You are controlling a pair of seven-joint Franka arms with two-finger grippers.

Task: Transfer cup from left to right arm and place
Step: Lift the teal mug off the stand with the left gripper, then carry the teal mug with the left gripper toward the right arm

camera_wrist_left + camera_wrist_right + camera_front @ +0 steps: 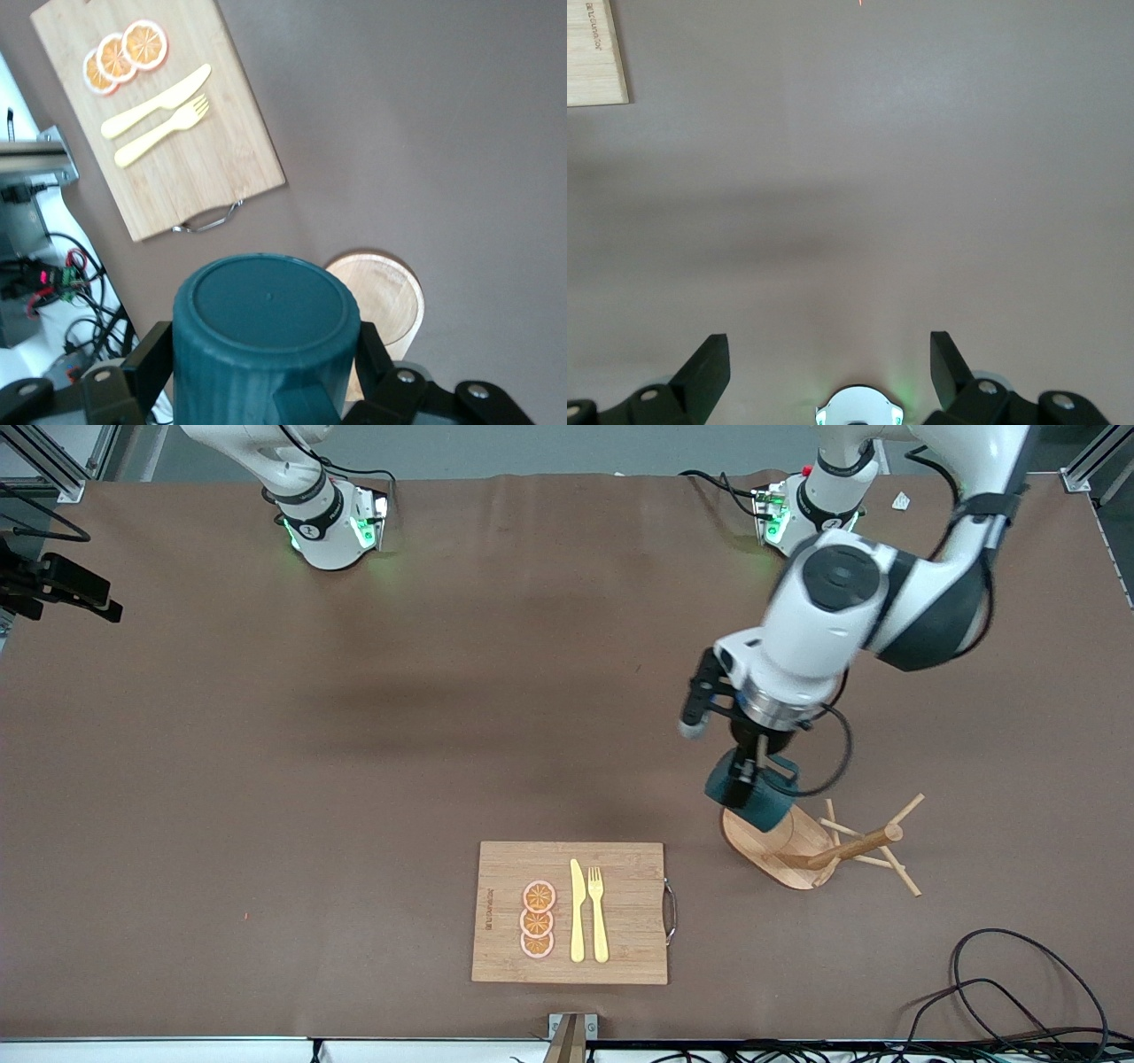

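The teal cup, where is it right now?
The cup is held in the left gripper, up in the air over the round base of the wooden peg stand, toward the left arm's end of the table, beside the cutting board.

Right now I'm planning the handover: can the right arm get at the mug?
Probably yes: the left pincer holds the mug over the peg stand's base, and open tabletop lies between it and the waiting right pincer.

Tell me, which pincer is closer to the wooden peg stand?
Left. The left pincer holds the teal mug just over the wooden peg stand; the right pincer hangs open over bare table, well away.
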